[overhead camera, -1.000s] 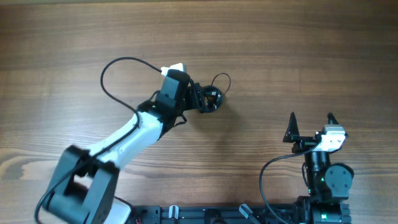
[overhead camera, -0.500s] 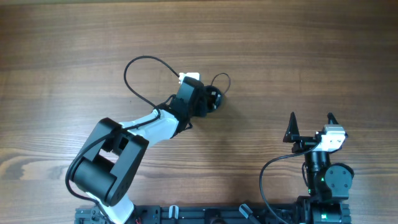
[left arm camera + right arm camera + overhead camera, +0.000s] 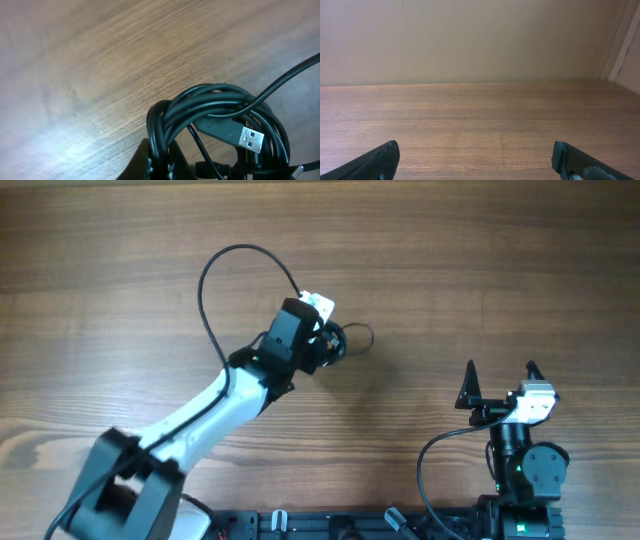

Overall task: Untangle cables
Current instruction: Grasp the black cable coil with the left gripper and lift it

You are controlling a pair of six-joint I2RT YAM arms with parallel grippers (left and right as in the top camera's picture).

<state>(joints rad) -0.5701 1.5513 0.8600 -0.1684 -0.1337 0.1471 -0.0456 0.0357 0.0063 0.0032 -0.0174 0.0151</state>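
The cables (image 3: 220, 107) are a small knotted bundle of thin black cords, coiled in the left wrist view, with a silver-tipped USB plug (image 3: 239, 135) lying across the coil. My left gripper (image 3: 162, 164) is shut on the coil's left strands, one dark finger on each side. From overhead the bundle (image 3: 338, 342) sits near the table's middle at the tip of the left gripper (image 3: 325, 346), and a thin loop (image 3: 361, 335) trails to its right. My right gripper (image 3: 500, 380) stands open and empty at the near right, its fingertips (image 3: 375, 162) wide apart, far from the cables.
The left arm's own thicker black wire (image 3: 225, 280) arcs up over the wooden table (image 3: 480, 260) behind the wrist. The right arm's base (image 3: 525, 465) sits at the front edge. A pale wall (image 3: 480, 40) rises beyond the far edge.
My left gripper has closed onto the cable bundle and its wrist has turned. The bundle's thin loop has dropped lower and to the right. The right arm has not moved.
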